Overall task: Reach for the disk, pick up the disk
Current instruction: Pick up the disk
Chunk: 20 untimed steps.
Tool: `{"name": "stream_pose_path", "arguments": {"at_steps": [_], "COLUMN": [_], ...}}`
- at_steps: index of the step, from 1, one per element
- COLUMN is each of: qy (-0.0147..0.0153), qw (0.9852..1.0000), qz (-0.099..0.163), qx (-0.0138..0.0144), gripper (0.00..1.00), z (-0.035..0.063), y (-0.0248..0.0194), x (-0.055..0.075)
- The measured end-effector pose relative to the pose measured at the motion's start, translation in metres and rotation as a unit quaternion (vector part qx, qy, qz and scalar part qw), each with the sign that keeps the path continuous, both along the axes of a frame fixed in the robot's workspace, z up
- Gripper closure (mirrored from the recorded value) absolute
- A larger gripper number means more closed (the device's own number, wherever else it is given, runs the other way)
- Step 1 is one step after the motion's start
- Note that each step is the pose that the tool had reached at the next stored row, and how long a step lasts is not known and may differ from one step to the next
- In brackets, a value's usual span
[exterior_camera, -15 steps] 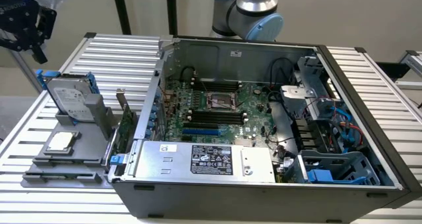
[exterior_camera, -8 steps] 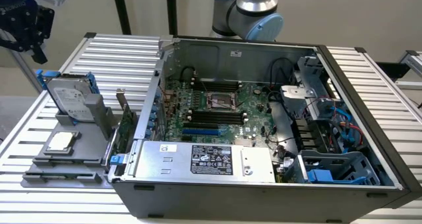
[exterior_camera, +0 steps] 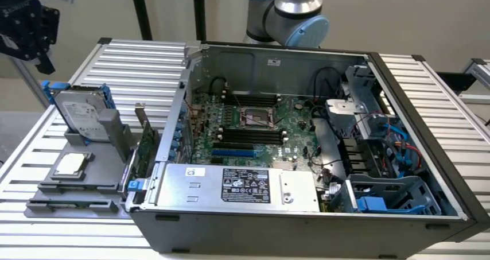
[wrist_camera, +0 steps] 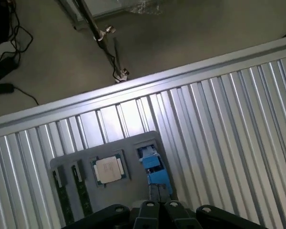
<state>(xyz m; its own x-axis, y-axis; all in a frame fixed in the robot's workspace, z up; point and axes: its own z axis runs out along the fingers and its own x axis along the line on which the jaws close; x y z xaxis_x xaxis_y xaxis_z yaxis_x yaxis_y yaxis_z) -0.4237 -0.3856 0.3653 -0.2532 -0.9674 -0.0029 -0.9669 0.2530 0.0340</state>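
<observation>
- Your black gripper (wrist_camera: 158, 206) has its fingers pressed together with nothing between them. In the exterior view it hangs above the disk, well apart from it.
- The disk (exterior_camera: 80, 117), a flat silver-grey metal hard drive with a white label in a bright blue plastic frame, stands on edge in a grey plastic holder tray (exterior_camera: 46, 205). The tray sits at the exterior view's left of the computer case. The top edge of the blue frame stands free above the holder.
- On the same tray, near the disk, you have a small square silver chip (exterior_camera: 70, 165) lying flat and two narrow dark strips (wrist_camera: 61, 188) in slots.
- A green circuit card (exterior_camera: 146, 148) stands upright between the tray and the case.
- The open black computer case (exterior_camera: 306, 228) holds a green motherboard (exterior_camera: 253, 128) and a large silver box (exterior_camera: 191, 185) with a black label.
- Everything rests on a ridged aluminium table (exterior_camera: 137, 59). Beyond it lie a grey floor (wrist_camera: 205, 28) with black cables (wrist_camera: 9, 43) and a pale wall (exterior_camera: 413, 13).
</observation>
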Motion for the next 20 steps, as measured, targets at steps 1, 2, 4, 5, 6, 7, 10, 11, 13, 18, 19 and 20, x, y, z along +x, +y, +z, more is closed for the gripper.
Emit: {"name": "stream_pose_path", "arguments": {"at_steps": [1,2,4,5,6,7,10,11,13,18,19,20], "qy": [0.0000,0.0000,0.0000,0.0000,0.0000,0.0000,-0.0001,0.0000,0.0000,0.0000,0.0000,0.0000], "qw": [1.0000,0.9999,0.9995,0.9993,0.9991,0.9988,0.9979,0.9976,0.9970,0.9955,0.9953,0.9951], "qz": [0.008,0.017,0.031,0.038,0.043,0.048,0.065,0.069,0.078,0.095,0.097,0.099], "qx": [0.0001,0.0001,0.0004,0.0007,0.0009,0.0010,0.0010,0.0009,0.0009,0.0009,0.0009,0.0009], "gripper": [0.89,0.89,0.89,0.89,0.89,0.89,0.89,0.89,0.89,0.89,0.89,0.89], "z": [0.0000,0.0000,0.0000,0.0000,0.0000,0.0000,-0.0004,-0.0006,-0.0012,-0.0033,-0.0037,-0.0040], "y": [0.0000,0.0000,0.0000,0.0001,0.0001,0.0001,0.0001,0.0002,0.0007,0.0028,0.0034,0.0040], "x": [0.0000,0.0000,0.0000,0.0001,0.0002,0.0004,0.0007,0.0007,0.0007,0.0009,0.0010,0.0011]}}
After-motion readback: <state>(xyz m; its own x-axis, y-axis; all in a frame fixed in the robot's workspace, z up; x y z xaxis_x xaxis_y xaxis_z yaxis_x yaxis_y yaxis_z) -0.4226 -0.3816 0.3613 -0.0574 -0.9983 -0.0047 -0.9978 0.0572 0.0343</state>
